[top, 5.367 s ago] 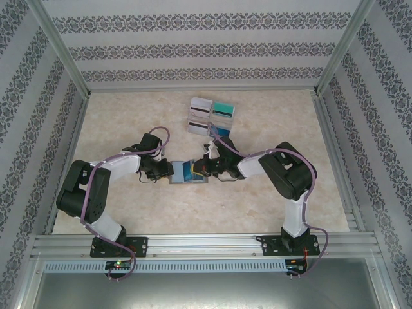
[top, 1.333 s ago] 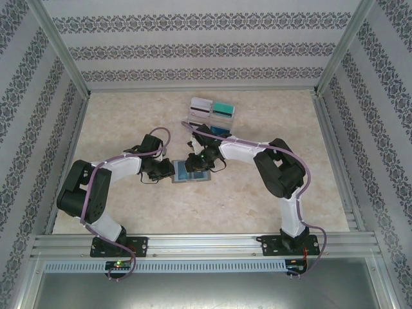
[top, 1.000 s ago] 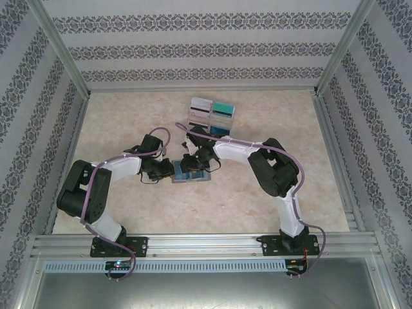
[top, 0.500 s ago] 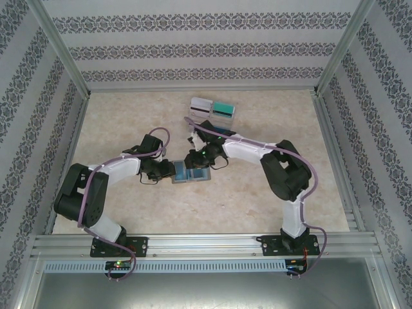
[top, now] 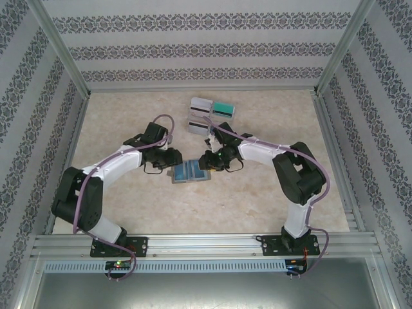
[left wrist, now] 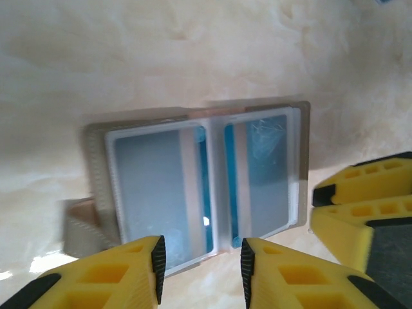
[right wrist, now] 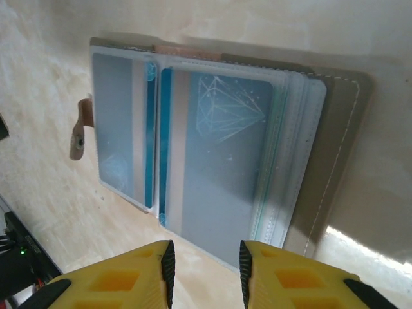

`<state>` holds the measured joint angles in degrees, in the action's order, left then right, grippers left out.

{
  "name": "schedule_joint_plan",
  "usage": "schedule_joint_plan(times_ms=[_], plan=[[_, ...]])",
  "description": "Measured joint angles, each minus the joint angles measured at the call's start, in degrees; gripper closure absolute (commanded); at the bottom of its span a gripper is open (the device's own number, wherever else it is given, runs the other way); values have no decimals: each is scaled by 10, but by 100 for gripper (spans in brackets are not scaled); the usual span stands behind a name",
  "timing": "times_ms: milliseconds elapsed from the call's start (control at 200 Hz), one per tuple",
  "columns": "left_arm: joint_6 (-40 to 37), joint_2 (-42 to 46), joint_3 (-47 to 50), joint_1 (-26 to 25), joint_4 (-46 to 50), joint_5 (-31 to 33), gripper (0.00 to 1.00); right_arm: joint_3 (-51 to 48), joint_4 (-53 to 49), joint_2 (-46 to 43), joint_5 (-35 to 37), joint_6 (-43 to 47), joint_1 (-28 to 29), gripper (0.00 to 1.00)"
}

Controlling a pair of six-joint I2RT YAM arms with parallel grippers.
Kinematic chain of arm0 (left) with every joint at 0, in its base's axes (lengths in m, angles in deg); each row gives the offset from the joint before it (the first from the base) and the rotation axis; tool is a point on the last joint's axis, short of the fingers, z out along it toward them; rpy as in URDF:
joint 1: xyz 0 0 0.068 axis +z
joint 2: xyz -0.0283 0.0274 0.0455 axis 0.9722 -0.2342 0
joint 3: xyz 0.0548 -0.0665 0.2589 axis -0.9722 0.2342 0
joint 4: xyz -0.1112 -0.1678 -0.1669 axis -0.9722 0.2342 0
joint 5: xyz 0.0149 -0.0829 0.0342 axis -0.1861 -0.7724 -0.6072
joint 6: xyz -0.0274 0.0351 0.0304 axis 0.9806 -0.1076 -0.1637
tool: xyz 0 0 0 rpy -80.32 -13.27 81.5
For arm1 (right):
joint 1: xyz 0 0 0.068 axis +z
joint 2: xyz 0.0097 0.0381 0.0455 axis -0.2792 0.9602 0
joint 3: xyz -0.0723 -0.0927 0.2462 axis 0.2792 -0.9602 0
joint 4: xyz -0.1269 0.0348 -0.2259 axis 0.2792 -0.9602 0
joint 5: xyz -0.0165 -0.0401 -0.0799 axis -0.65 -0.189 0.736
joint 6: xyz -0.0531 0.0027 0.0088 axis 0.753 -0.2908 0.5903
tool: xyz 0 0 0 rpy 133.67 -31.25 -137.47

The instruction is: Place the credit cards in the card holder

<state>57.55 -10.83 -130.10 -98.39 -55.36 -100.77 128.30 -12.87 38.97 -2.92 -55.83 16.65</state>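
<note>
The card holder lies open and flat on the table between my two grippers. In the left wrist view its grey-brown cover frames two clear sleeves, each with a blue credit card inside. The right wrist view shows the cover and a blue-grey credit card with a diamond print in the near sleeve. My left gripper hovers at the holder's near edge, open and empty. My right gripper is also open, with nothing between its fingers. From above, the left gripper and right gripper flank the holder.
A rack of cards stands behind the holder, with a white-grey card and a teal card in it. The holder's brown strap tab sticks out on one side. My right gripper's yellow fingers show beside the holder.
The right gripper has slid right, off the holder, with its jaws wider. The left gripper has opened and drawn back up and away from the holder's left edge.
</note>
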Motion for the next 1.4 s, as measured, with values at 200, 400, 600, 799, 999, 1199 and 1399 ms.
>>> schedule_joint_plan(times_ms=[200, 400, 600, 799, 999, 1199, 1399], plan=[[6, -47, -14, -33, -4, -12, 75, 0, 11, 10, -3, -2, 0, 64], [19, -60, -12, -39, -16, -12, 82, 1, 17, 30, -2, -2, 0, 64], [21, -71, 5, -39, -18, 4, 87, 16, 15, 39, -1, -1, 5, 64], [28, -91, 25, -39, -41, 0, 88, 27, 10, 42, 0, -2, 17, 64], [34, -90, 32, -39, -54, -2, 88, 42, 6, 42, -1, -2, 23, 64], [35, -89, 33, -39, -57, -4, 89, 47, 7, 42, -14, -11, 23, 64], [35, -87, 33, -39, -57, -4, 89, 47, 24, 37, -37, -30, 23, 63]])
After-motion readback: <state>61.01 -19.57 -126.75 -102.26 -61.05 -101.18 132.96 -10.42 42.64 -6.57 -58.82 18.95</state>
